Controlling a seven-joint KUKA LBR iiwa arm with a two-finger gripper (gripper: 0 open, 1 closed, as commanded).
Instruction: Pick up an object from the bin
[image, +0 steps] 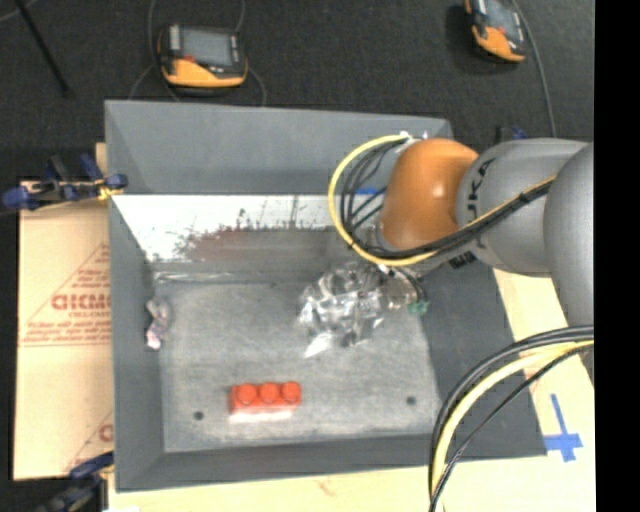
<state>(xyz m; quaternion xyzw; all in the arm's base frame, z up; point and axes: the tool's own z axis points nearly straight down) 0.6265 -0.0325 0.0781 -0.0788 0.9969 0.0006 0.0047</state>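
My gripper is down in the bin's right half, below the orange wrist cover, its metal body partly hidden. It sits right at a crumpled clear, silvery wrapper lying near the middle of the bin floor, touching or overlapping its right side. A red block with three round studs lies near the front of the bin, well to the left and below the gripper. A small pale, purplish object rests against the left wall.
The arm comes in from the right over the bin's right wall, with yellow and black cables looping around the wrist. The back wall slopes steeply, just behind the gripper.
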